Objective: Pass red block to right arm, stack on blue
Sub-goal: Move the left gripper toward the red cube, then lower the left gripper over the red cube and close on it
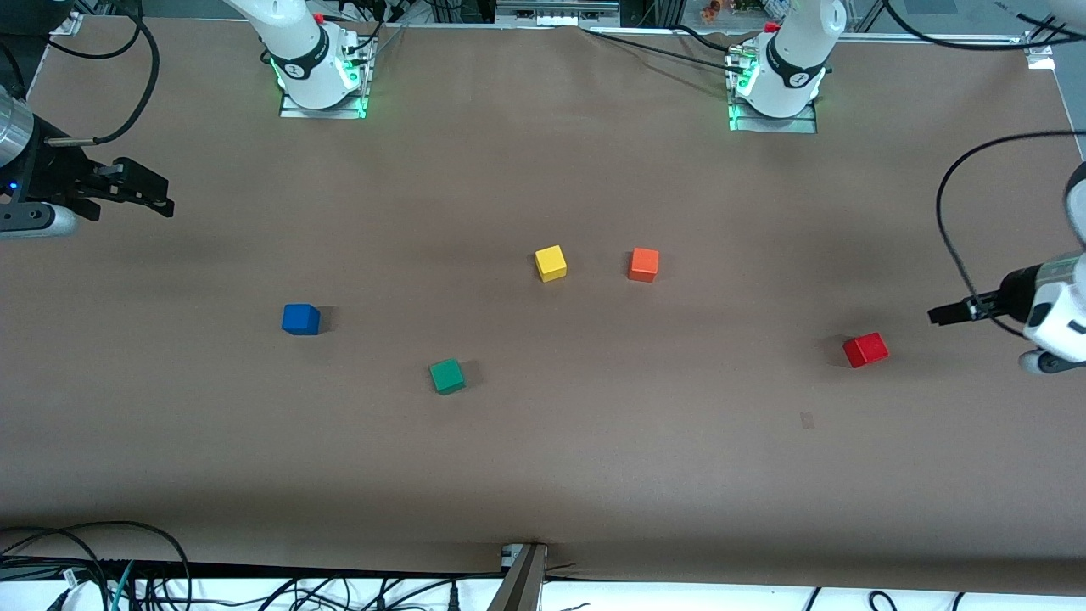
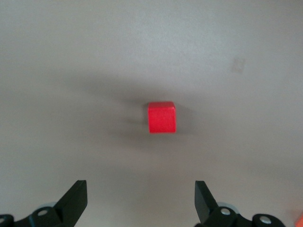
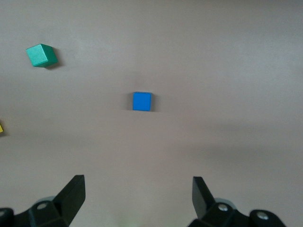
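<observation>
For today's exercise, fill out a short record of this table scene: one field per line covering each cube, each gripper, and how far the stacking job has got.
red block: on the table, toward the left arm's end, untouched
blue: on the table, toward the right arm's end, nothing on it
green cube: nearest the front camera
yellow cube: mid-table, beside the orange cube
left gripper: open, up in the air near the red block
right gripper: open, up in the air, blue cube ahead
progress: no pickup yet

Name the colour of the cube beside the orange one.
Yellow: the yellow cube sits beside the orange cube, clearest in the front view.
</observation>
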